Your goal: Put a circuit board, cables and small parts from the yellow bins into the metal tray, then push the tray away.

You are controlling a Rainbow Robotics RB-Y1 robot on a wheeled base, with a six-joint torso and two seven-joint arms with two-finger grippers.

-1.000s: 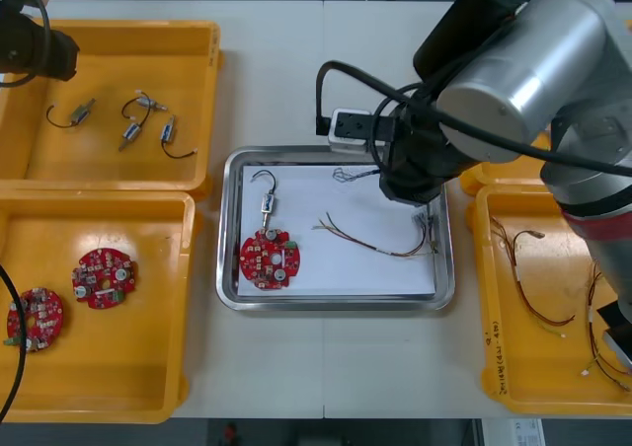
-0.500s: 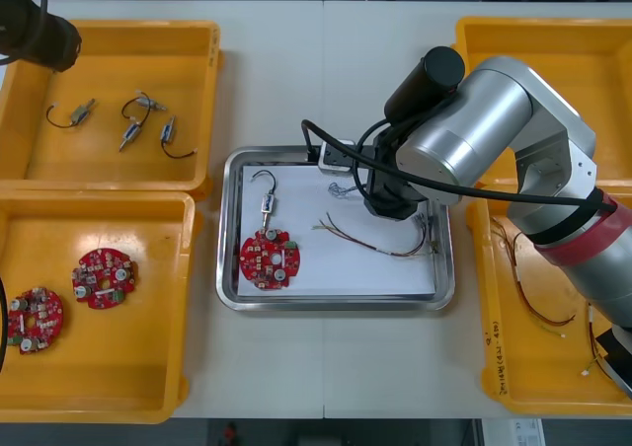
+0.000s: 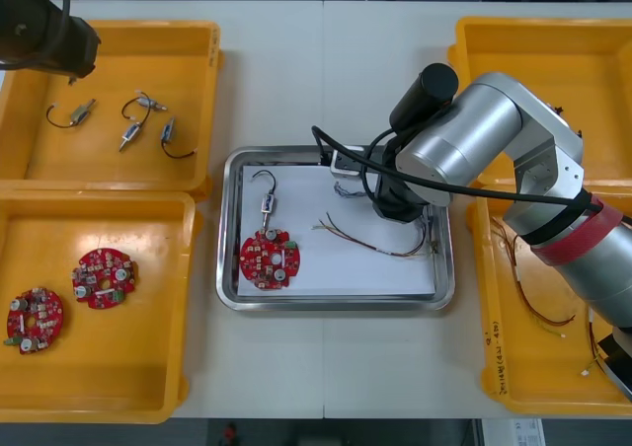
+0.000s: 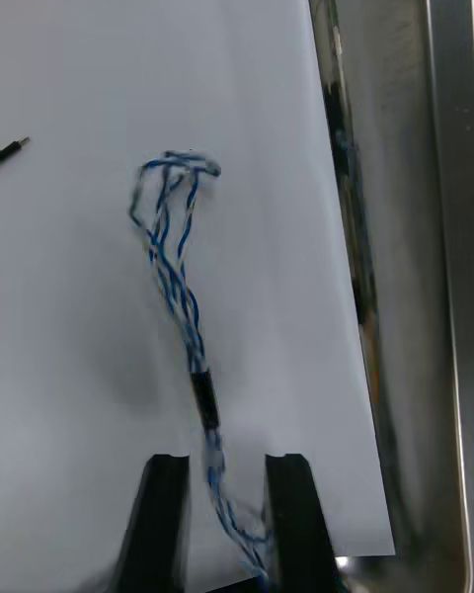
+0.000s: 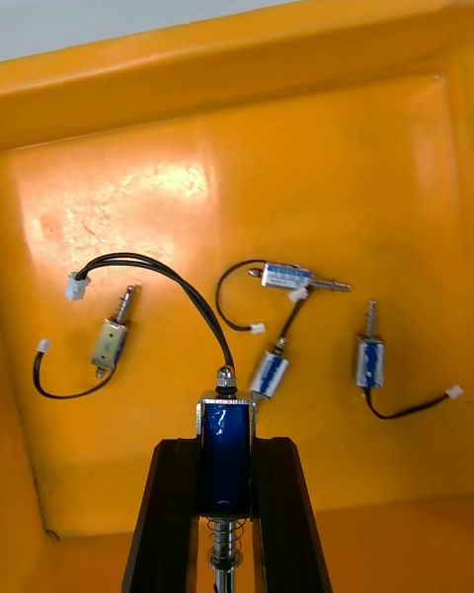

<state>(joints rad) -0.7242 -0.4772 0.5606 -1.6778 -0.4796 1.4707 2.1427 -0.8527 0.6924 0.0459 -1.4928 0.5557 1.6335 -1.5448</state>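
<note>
Front view: cable reaches tray

Left pincer [image 5: 225,452], shifted over far-left yellow bin [image 3: 109,51], clamped on small metal part [image 5: 225,435]. Metal tray [image 3: 229,229] holds circuit board [image 3: 269,260]. Right pincer [image 4: 227,466] has lowered inside, parted, twisted blue and white cable [image 4: 183,296] lying between. Cable step looks finished. Label [image 3: 491,355] on near-right yellow bin [image 3: 538,379] illegible.

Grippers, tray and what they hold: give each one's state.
Metal tray, loaded with a circuit board, thin cable and another part.
Left gripper, shut on a small metal part over the far left bin.
Right gripper, open, astride the blue and white cable.
</note>
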